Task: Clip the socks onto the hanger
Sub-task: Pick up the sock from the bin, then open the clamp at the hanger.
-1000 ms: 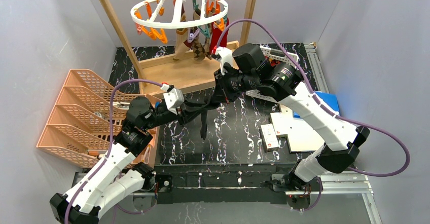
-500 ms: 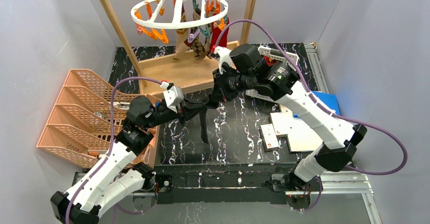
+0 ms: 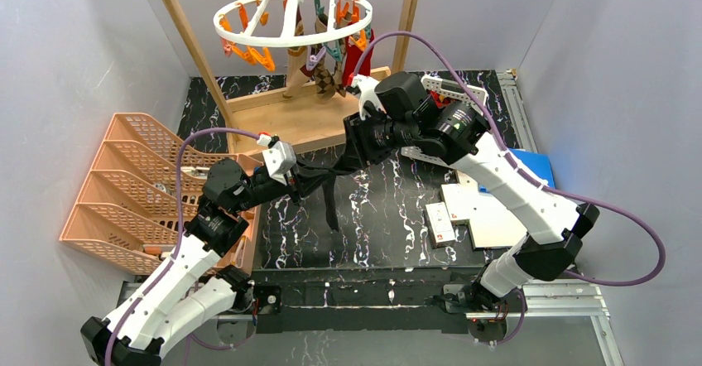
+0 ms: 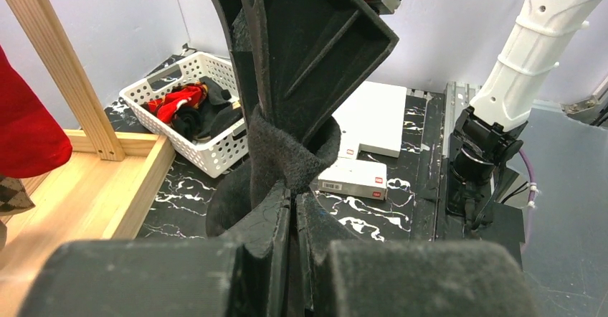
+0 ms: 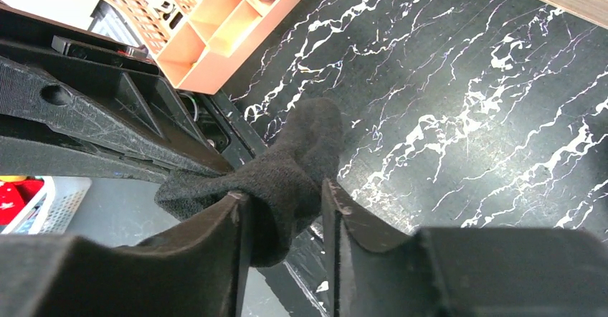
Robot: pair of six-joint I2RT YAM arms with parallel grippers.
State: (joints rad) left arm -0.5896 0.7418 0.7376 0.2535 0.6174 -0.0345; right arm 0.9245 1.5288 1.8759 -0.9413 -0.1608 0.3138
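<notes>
the left tool point(image 4: 290, 201) is clamped tight on a black sock point(image 3: 331, 204) while the right tool point(image 5: 283, 204) stands parted with the fabric lying loosely between its jaws, probably a handover for a cleaner hold (my guess). the sock spans crosswise between both tools above the bench point(image 3: 389, 209), its free length hanging straight down, well short of the hanger point(image 3: 290, 45).

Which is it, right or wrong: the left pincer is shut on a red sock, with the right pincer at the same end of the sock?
Wrong in one respect: the sock is black, not red. The left wrist view shows the left pincer shut on a black sock, with the right pincer at the same end of the sock.
</notes>
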